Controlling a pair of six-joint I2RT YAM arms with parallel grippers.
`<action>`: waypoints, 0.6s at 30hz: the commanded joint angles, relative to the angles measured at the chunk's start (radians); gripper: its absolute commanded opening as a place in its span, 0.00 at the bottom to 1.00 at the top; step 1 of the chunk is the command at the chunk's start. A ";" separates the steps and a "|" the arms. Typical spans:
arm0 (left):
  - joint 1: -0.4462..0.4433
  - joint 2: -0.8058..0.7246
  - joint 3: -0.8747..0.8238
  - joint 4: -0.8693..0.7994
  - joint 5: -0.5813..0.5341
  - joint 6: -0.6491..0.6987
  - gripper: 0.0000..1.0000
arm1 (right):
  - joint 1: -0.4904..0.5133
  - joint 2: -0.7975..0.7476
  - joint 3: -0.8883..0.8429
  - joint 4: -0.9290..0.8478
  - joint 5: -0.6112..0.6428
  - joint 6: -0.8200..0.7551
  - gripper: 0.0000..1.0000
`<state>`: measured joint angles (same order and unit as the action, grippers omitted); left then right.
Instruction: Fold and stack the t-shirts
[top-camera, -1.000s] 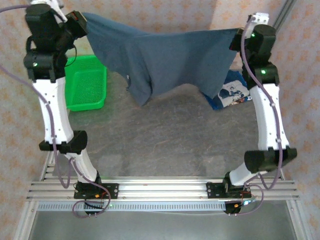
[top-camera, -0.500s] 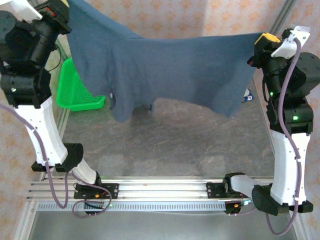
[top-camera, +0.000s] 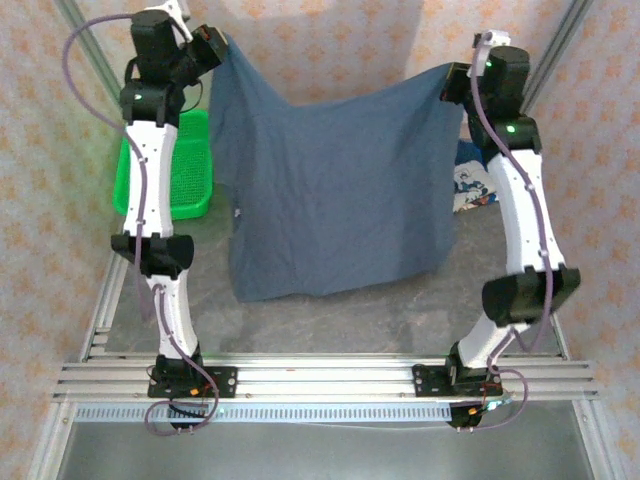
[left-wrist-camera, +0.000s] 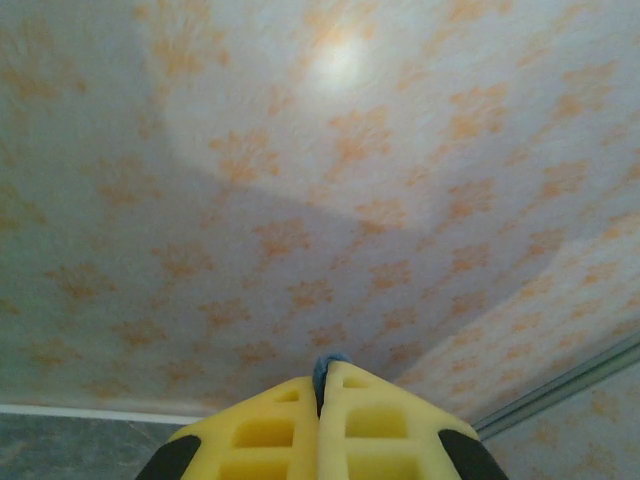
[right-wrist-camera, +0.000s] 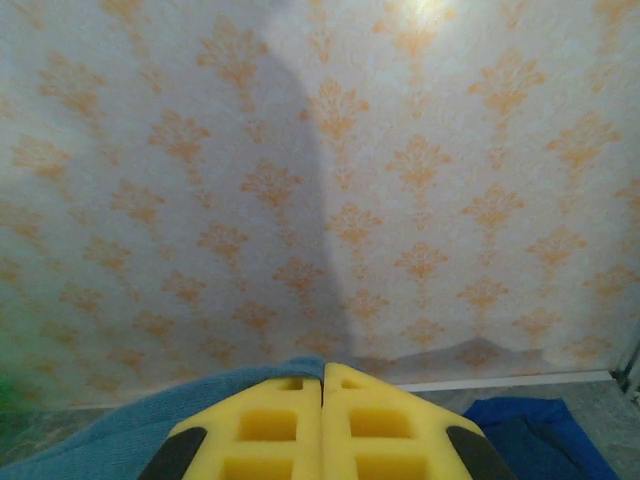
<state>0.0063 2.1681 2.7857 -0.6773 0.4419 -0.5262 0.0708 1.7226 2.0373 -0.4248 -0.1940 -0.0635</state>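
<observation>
The slate-blue t-shirt (top-camera: 335, 190) hangs spread between both raised arms, its lower edge draped onto the table. My left gripper (top-camera: 212, 42) is shut on its upper left corner; a tuft of blue cloth (left-wrist-camera: 328, 366) pokes out between the yellow fingers (left-wrist-camera: 270, 425). My right gripper (top-camera: 450, 78) is shut on the upper right corner, and the cloth (right-wrist-camera: 150, 425) runs off to the left of its yellow fingers (right-wrist-camera: 375, 420). The royal blue printed t-shirt (top-camera: 472, 186) lies folded at the back right, mostly hidden behind the right arm; a blue patch of it (right-wrist-camera: 535, 430) shows low in the right wrist view.
A green mesh basket (top-camera: 185, 170) stands at the back left, partly behind the left arm. Patterned walls (top-camera: 330, 40) close in the back and sides. The grey table (top-camera: 330, 325) has open room in front of the hanging shirt.
Both arms have swung inward and toward the back wall, carrying the slate-blue shirt. It now hangs flatter and longer, with its lower edge reaching down onto the table.
</observation>
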 joint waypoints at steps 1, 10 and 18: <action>0.003 0.033 0.089 0.143 0.014 -0.091 0.00 | -0.020 0.102 0.142 0.131 0.011 0.030 0.00; 0.044 0.000 0.121 0.452 -0.086 -0.164 0.00 | -0.103 0.285 0.476 0.221 -0.030 0.237 0.00; 0.083 -0.083 0.117 0.480 0.003 -0.096 0.00 | -0.128 0.165 0.368 0.178 -0.073 0.193 0.00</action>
<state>0.0799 2.1521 2.8605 -0.2684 0.3920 -0.6628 -0.0494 1.9755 2.4657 -0.2710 -0.2375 0.1413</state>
